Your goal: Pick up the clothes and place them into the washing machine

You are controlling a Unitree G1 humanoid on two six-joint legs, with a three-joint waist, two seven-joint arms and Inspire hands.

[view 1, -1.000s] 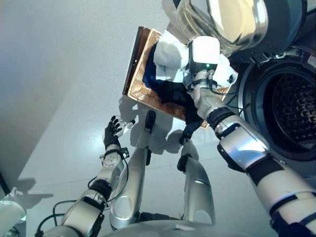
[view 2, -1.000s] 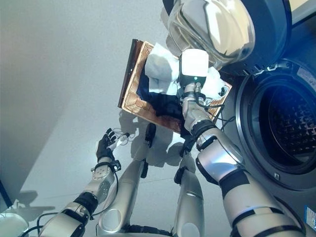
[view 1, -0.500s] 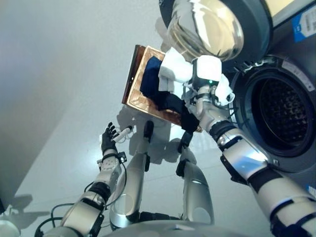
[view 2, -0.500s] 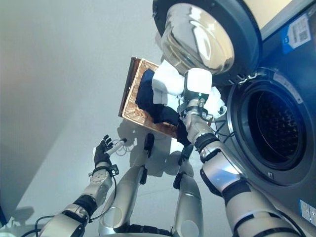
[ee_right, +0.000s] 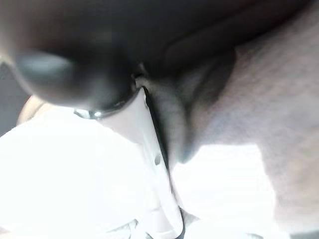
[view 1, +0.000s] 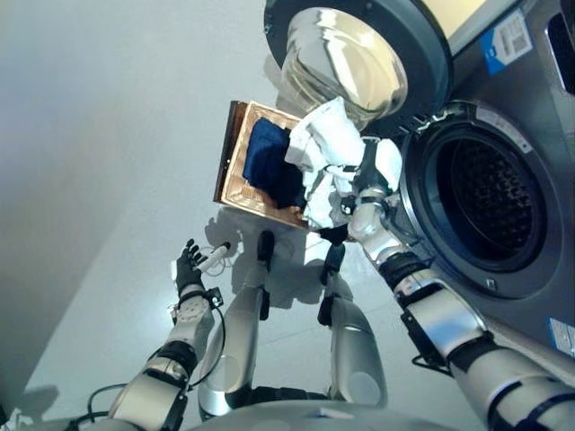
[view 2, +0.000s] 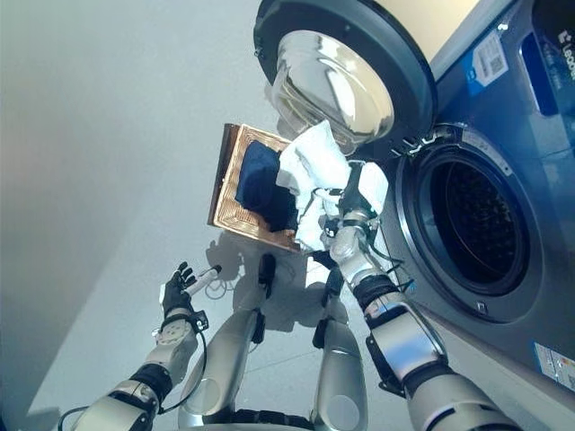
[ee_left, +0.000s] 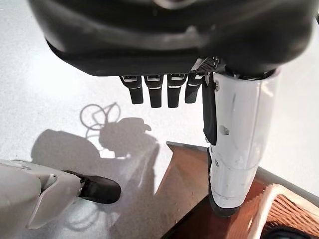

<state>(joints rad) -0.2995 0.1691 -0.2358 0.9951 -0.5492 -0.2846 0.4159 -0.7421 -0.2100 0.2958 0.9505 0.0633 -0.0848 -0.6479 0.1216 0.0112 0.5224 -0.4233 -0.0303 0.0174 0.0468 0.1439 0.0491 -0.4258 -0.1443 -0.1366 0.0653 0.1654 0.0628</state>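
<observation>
A white garment (view 1: 325, 153) hangs at the upper centre of the frame, grasped by the right hand (view 1: 367, 184), over a woven basket (view 1: 230, 157) on the floor that holds a dark blue garment (view 1: 268, 162). Right of it stands the washing machine (view 1: 530, 135); its drum opening (view 1: 485, 193) is free and its door (view 1: 346, 54) is swung up. The right wrist view shows white cloth pressed against the thumb. The left hand (view 1: 189, 268), lower left, has relaxed fingers (ee_left: 152, 92) above bare floor (view 1: 108, 135).

The pale grey floor (view 1: 108, 180) carries a brown woven basket (view 1: 235, 175) holding dark blue clothes (view 1: 267, 162).
</observation>
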